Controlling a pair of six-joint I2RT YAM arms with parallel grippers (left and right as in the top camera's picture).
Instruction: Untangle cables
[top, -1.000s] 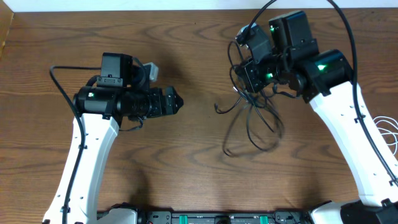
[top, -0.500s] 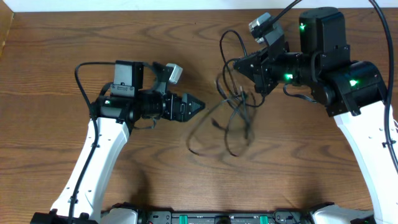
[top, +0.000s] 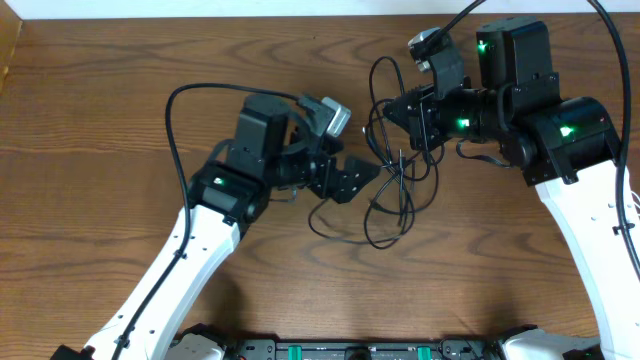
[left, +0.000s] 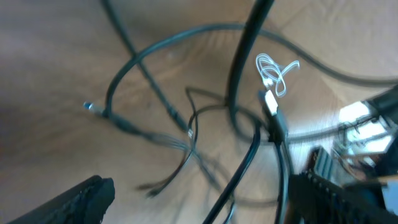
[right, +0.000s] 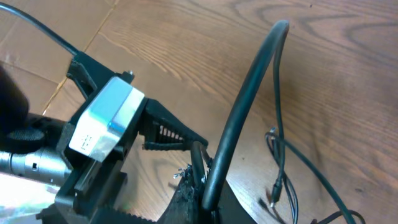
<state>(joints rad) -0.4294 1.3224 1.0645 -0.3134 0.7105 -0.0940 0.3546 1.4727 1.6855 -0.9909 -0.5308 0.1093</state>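
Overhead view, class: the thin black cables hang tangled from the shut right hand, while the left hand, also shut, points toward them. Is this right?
Not quite. The left hand is open, not shut: the left wrist view shows its fingers set wide apart. The rest stands: the thin black cables hang tangled from the shut right hand, and the left hand points toward them.

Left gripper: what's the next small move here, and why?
Probably ease the open left gripper forward slightly and close on one strand of the black cables. The shut right gripper holds the tangle up, and strands lie just ahead of the left jaws.
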